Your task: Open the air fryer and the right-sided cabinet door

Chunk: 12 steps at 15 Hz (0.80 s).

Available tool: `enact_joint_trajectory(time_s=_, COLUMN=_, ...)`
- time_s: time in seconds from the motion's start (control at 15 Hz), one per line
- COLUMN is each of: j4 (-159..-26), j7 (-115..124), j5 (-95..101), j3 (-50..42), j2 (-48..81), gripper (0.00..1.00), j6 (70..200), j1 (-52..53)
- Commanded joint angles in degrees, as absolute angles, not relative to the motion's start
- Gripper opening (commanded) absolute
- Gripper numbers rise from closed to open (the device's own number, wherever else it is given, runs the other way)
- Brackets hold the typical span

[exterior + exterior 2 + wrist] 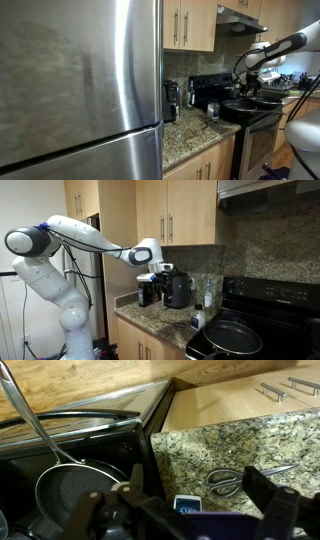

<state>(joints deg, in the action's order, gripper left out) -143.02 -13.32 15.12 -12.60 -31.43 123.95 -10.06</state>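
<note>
The gripper (150,277), jaws spread wide and holding nothing, hangs well away from the air fryer (178,290).

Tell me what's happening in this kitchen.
A white robot arm reaches over the granite counter, its claw open and holding nothing, hanging well away from the black air fryer. The right-sided cabinet door above is shut. A pan sits on the stove nearby.
</note>
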Motion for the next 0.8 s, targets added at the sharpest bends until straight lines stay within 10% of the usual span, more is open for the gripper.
enact_joint_trajectory(time_s=0.0, j4=-142.91, j7=-13.48, j5=14.88, j3=-12.28, j2=-31.39, gripper=1.00, j6=123.82, j1=-10.39)
enact_joint_trajectory(time_s=0.73, j4=-140.45, j7=-11.37, j5=17.14, j3=2.54, j2=-18.96, gripper=1.00, j6=132.21, j1=2.72)
